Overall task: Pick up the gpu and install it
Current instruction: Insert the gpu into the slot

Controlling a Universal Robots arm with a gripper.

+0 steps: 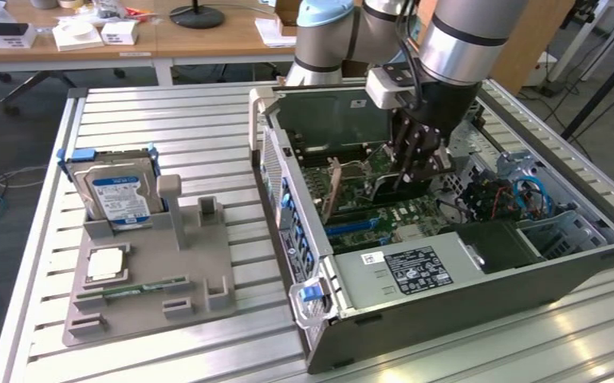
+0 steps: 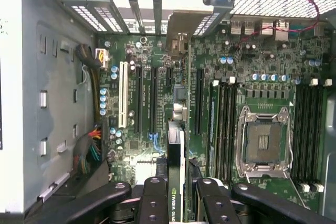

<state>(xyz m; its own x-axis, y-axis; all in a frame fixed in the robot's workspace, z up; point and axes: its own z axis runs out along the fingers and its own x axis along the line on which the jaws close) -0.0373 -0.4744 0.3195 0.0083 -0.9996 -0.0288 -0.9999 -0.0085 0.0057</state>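
Now I'm installing. My pincer is clamping, nearly closed, on the gpu, gripping it edge-on between both fingers inside the case. Beyond, the card is hanging over the motherboard's slots. Seating, I judge, is calling for squaring its edge over one slot.

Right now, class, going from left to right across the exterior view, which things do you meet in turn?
hard drive → computer case's rear wall → gripper, shut on the gpu → blue cables
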